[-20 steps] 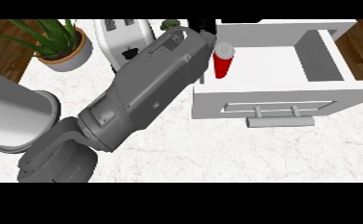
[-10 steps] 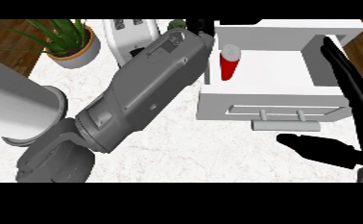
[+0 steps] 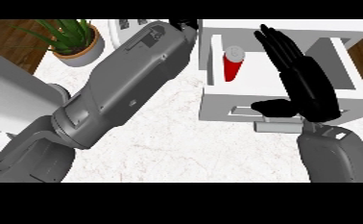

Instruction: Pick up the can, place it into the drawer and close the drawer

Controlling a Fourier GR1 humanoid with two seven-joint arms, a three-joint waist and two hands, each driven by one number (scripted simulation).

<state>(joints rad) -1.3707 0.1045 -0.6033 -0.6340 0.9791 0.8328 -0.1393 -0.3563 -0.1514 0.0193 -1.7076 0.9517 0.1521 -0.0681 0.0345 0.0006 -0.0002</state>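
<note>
Can (image 3: 233,64) upright inside open drawer (image 3: 333,58), right hand (image 3: 303,83) above

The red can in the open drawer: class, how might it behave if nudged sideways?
The red can stands upright, tall and narrow, so it would probably tip. Once down, its round body would likely roll, though the drawer walls should stop it.

Off-task items I can see: potted plant (image 3: 71,43), green spiky leaves in a grey pot, at upper left on the white marbled desk (image 3: 177,146). Brown wooden floor (image 3: 18,45) beyond the desk's left edge (also far right).
</note>
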